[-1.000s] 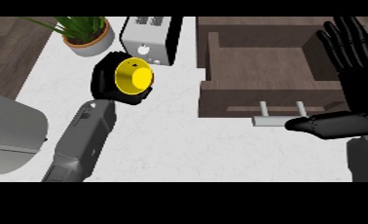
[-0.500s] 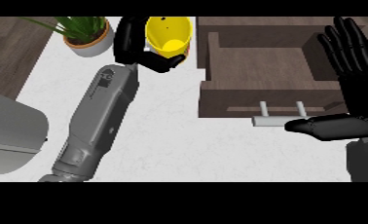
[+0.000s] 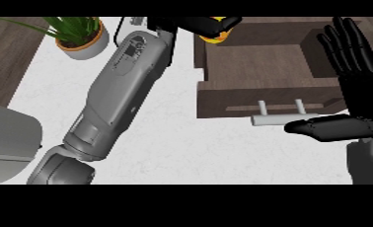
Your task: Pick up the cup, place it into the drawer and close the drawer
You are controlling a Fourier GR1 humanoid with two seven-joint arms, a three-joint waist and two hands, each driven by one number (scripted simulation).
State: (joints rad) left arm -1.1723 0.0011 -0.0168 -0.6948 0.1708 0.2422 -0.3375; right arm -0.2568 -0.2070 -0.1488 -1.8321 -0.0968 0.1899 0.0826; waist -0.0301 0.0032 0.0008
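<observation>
A yellow cup (image 3: 213,36) shows only as a small patch at the top of the head view, over the far left corner of the open brown drawer (image 3: 255,68). My left hand (image 3: 197,23) is curled round it and hides most of it. The left forearm stretches diagonally up across the white counter. At the right edge my right hand (image 3: 348,73) stands open, fingers up, its thumb lying beside the drawer's pale bar handle (image 3: 280,118).
A potted green plant (image 3: 79,36) stands at the top left. A grey rounded object (image 3: 15,142) sits at the left edge. The left forearm covers a white appliance (image 3: 132,22) at the top. Dark wood (image 3: 15,63) borders the counter on the left.
My left hand has carried the yellow cup up and to the right, from the counter near the toaster to the drawer's far left corner. The right hand has stayed put.
</observation>
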